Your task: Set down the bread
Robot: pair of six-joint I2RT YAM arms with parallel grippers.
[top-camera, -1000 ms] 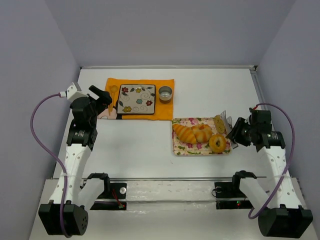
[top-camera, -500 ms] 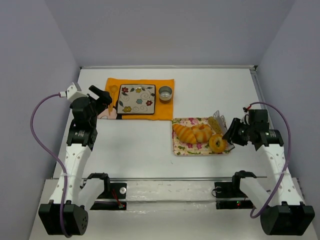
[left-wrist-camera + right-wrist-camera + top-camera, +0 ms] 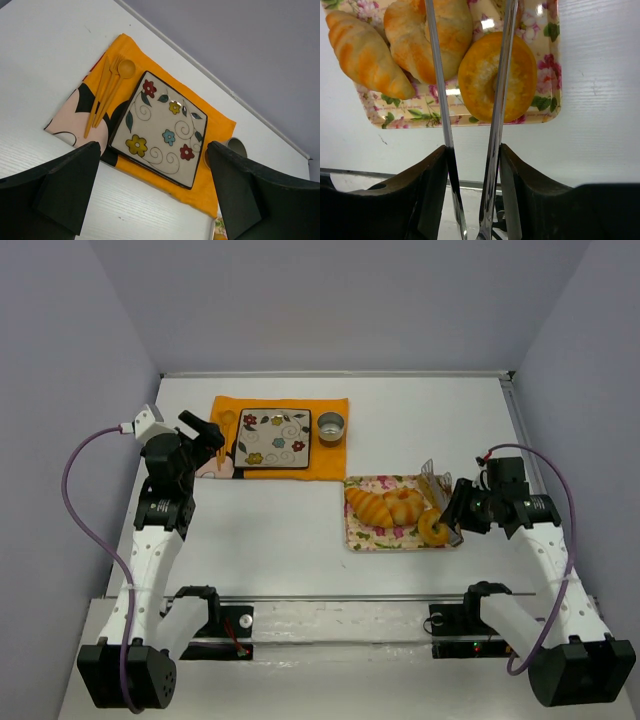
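Right pincer (image 3: 472, 160) pinches the handle end of metal tongs (image 3: 499, 90). The tong arms run forward from it over the doughnut (image 3: 475, 80) on the floral tray (image 3: 392, 536). The bread (image 3: 432, 486) sits at the tong tips, ahead of the pincer by the tray's far right corner. I cannot tell if it touches the tray. Left pincer (image 3: 152, 150) stands spread. Ahead of it I see an orange placemat (image 3: 220, 125) printed with a cartoon mouse. White table (image 3: 280, 540), pale lilac walls (image 3: 330, 300).

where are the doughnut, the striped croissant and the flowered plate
doughnut (image 3: 522, 75), right wrist view, right side of its ring
striped croissant (image 3: 364, 52), right wrist view, its middle
flowered plate (image 3: 161, 131), left wrist view, its centre
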